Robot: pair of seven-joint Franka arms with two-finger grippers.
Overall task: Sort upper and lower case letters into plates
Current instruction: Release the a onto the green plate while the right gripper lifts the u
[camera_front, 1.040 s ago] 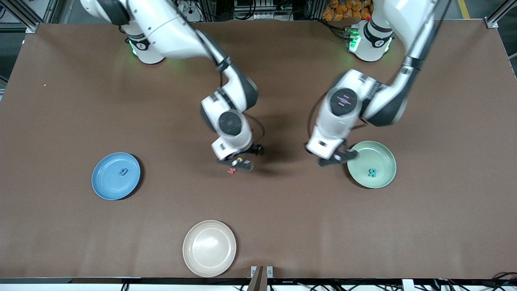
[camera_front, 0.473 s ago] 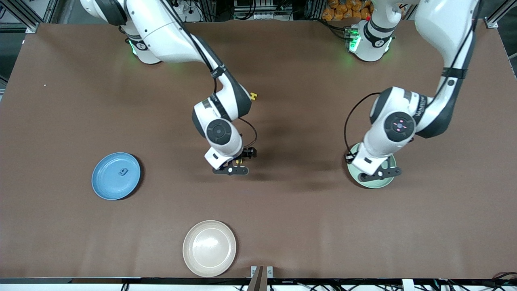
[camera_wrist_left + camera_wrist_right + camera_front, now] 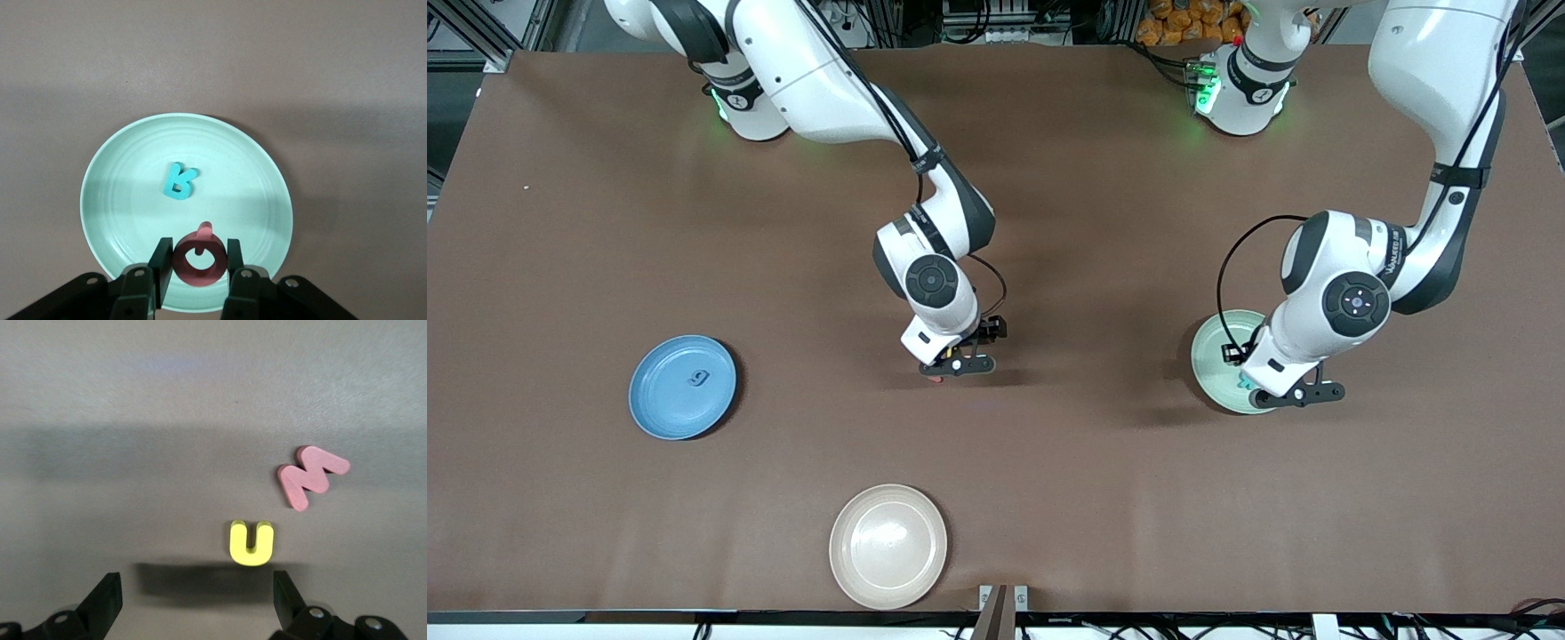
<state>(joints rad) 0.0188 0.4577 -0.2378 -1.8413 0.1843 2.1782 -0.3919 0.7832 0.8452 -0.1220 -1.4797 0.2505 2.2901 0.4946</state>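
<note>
The mint green plate (image 3: 1214, 356) sits toward the left arm's end of the table, and a teal letter R (image 3: 179, 181) lies flat near its middle. The sky blue plate (image 3: 682, 387) sits toward the right arm's end, with one dark blue letter g (image 3: 698, 378) lying in it. A beige plate (image 3: 887, 546) stands nearest the front camera, between the two arms' ends, with nothing in it.

The left gripper (image 3: 198, 257) hangs over the mint green plate, above the part of it near the rim, pointing straight down from a bent wrist. Its fingers are closed on a red-pink letter Q (image 3: 198, 255), pinched level by its sides between the pads and held clear of the plate, apart from the teal letter.

The right gripper (image 3: 193, 603) hangs low over the bare brown table (image 3: 1049, 498) near its middle, between the blue and green plates, also pointing straight down. Its fingers are spread wide and grip nothing. Just under it on the tabletop lie a yellow letter u (image 3: 251, 543) and, beside it but not touching, a red-pink letter M (image 3: 310, 476). From the front camera only a sliver of red shows beneath the gripper.
</note>
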